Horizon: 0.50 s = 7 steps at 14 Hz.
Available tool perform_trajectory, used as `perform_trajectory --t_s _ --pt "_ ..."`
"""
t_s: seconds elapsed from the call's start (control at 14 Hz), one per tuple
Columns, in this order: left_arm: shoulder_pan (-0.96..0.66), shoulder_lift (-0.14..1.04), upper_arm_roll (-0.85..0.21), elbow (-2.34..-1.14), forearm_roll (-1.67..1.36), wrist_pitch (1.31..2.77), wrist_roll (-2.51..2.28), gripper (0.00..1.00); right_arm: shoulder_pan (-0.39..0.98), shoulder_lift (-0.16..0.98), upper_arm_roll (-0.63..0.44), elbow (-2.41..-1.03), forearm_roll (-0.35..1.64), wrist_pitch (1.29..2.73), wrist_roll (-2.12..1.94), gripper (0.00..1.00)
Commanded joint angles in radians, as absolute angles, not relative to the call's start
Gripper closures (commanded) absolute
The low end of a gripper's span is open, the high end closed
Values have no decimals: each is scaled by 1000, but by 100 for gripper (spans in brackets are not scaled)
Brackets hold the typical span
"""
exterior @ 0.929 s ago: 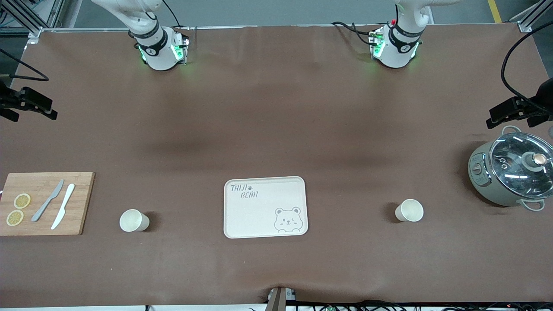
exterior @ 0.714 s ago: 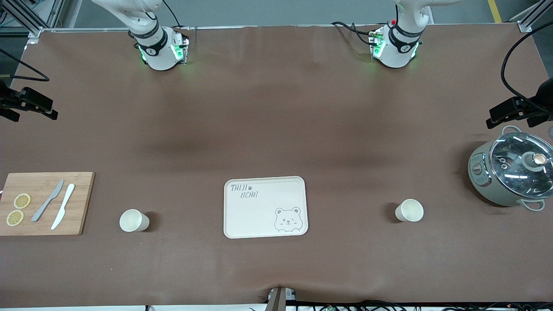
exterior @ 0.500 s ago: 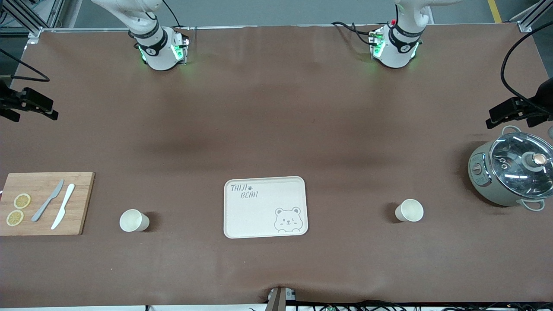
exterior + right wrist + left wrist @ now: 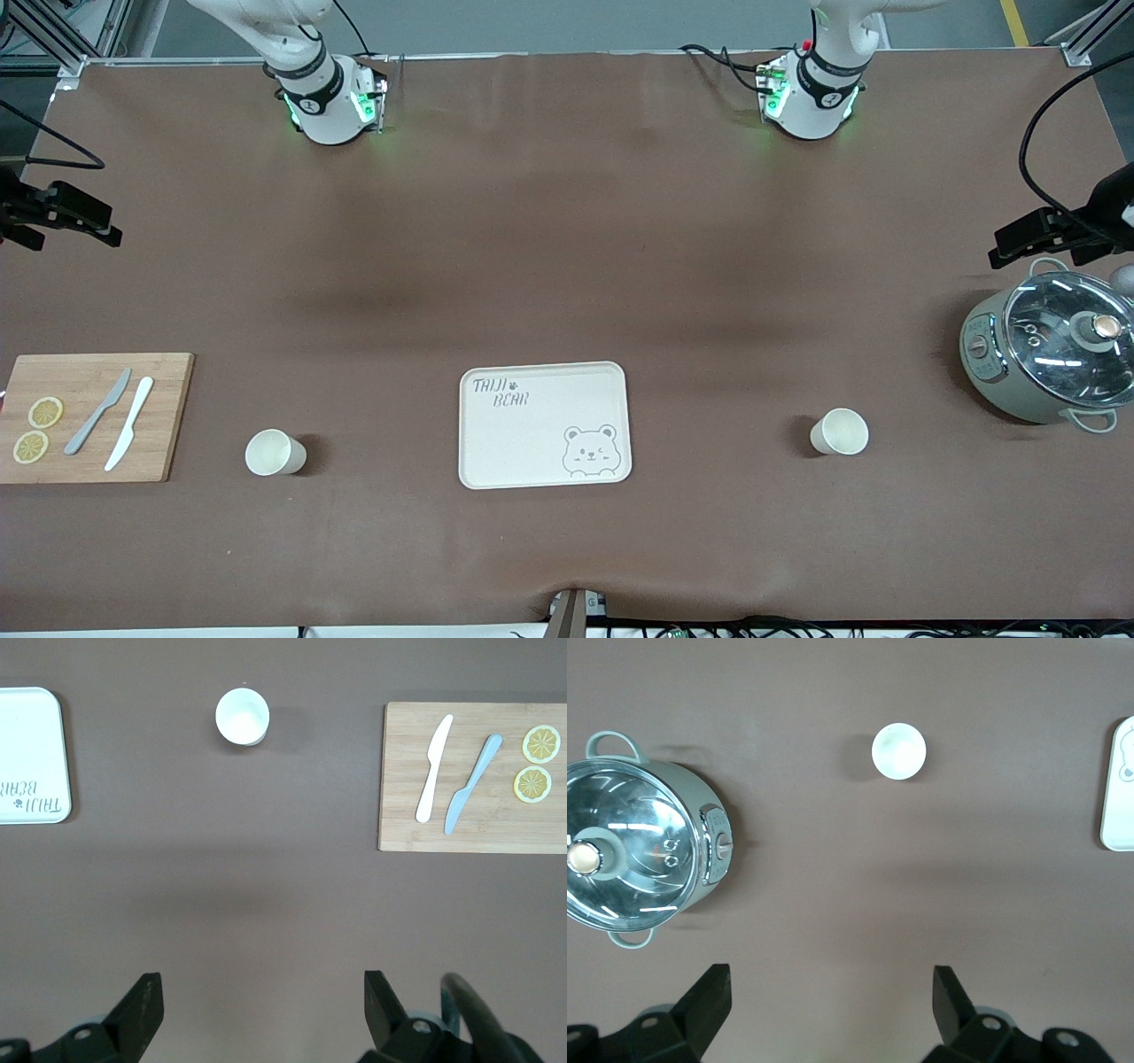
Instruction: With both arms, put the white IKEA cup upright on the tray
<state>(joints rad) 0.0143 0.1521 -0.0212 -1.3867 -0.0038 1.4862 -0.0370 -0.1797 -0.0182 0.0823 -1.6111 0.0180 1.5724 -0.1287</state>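
Note:
The cream tray [image 4: 532, 443] with the bear drawing lies in the middle of the table, near the front camera. Two white cups stand upright on the cloth beside it: one [image 4: 275, 452] toward the right arm's end, one [image 4: 839, 431] toward the left arm's end. My left gripper [image 4: 1032, 237] hangs high over the table's end by the pot, open and empty [image 4: 831, 992]; its wrist view shows a cup [image 4: 899, 750]. My right gripper [image 4: 75, 217] hangs high over the other end, open and empty [image 4: 263, 992]; its wrist view shows the other cup [image 4: 242, 716] and the tray [image 4: 31, 753].
A grey-green pot with a glass lid [image 4: 1050, 359] stands at the left arm's end. A wooden cutting board [image 4: 168, 416] with two knives and lemon slices lies at the right arm's end, also in the right wrist view [image 4: 403, 780].
Both grippers have come down slightly, the left one a little more. The cups and tray have not moved.

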Motion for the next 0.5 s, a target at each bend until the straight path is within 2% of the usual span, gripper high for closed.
perform_trajectory --t_s 0.0,0.14,0.29,0.43 --pt "6 207 -26 -1385 46 1518 -43 0 -199 4 97 -1617 23 1603 -121 0" --pt "6 254 -26 -1384 37 1574 -44 0 -198 57 97 -1582 25 1637 -133 0" --pt "-1 300 -26 -1384 43 1617 -49 0 -192 173 98 -1516 26 1644 -138 0" --pt "-23 345 -26 -1385 45 1663 -66 0 -204 262 98 -1506 28 1690 -140 0"
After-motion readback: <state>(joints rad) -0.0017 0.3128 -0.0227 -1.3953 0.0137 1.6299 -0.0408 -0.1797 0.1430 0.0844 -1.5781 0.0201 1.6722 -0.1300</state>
